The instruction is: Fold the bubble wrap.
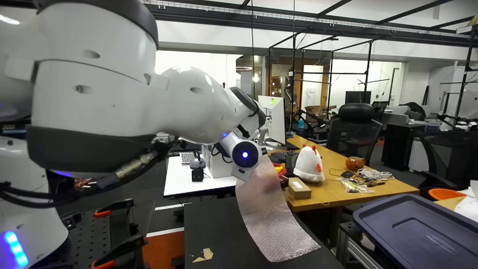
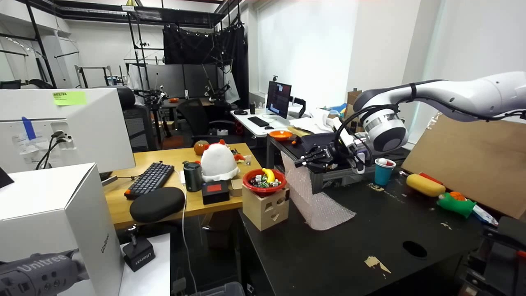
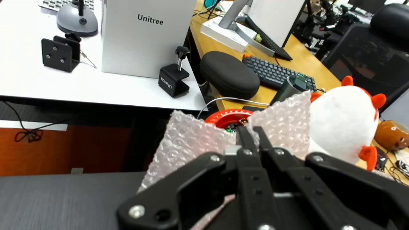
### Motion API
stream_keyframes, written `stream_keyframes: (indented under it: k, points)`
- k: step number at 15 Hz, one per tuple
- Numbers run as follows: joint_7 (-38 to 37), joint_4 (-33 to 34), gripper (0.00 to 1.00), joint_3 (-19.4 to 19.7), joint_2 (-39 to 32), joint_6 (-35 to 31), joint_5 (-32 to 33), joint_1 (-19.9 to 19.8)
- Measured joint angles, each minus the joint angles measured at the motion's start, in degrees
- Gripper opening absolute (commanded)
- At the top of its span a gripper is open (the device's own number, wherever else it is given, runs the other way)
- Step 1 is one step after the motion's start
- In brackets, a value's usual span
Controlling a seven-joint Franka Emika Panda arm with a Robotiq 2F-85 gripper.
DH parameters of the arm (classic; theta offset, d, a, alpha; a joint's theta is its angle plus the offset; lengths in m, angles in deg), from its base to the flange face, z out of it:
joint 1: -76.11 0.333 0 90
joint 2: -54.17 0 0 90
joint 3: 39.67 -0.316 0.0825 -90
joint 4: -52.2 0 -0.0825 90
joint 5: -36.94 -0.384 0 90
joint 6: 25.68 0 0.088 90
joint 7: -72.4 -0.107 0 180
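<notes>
The bubble wrap (image 1: 270, 220) is a translucent, pinkish-white sheet. Its lower end lies on the black table (image 2: 328, 263), and the sheet curves up from there to my gripper. In an exterior view the wrap (image 2: 328, 211) bends where it meets the table. My gripper (image 2: 302, 162) is raised above the table. In the wrist view my gripper (image 3: 250, 131) is shut on the wrap's edge, pinching a fold between the fingertips. The wrap (image 3: 191, 135) flares out on both sides of the fingers. In an exterior view the arm's wrist hides the fingers.
A red bowl (image 2: 265, 181) with small items stands on a wooden box (image 2: 263, 209) beside the wrap. A wooden desk (image 1: 336, 194) holds a white plush toy (image 1: 309, 164) and a small carton (image 1: 298, 188). A blue cup (image 2: 383, 172) and a yellow toy (image 2: 425, 185) are on the black table.
</notes>
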Motion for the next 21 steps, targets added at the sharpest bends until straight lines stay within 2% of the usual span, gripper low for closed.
stream_keyframes:
  k: [3, 8, 9, 10, 11, 14, 19, 21]
  points:
    - [3.4, 1.3, 0.01, 0.1, -1.4, 3.5, -2.4, -1.4]
    - [15.1, 3.6, 0.01, 1.3, -1.3, 11.7, -16.0, -6.8]
    - [16.8, 3.6, 0.30, 2.0, -1.3, 12.7, -17.9, -7.9]
    - [18.0, 3.6, 0.31, 2.7, -1.3, 13.2, -19.2, -8.7]
    - [18.3, 3.6, 0.36, 3.4, -1.3, 13.3, -19.9, -9.3]
    - [18.6, 3.4, 0.61, 4.6, -1.3, 12.6, -20.2, -9.5]
    - [18.7, 2.3, 0.98, 4.1, -1.3, 10.4, -20.2, -9.2]
    - [18.7, 1.7, 1.00, 3.2, -1.3, 7.4, -20.6, -9.2]
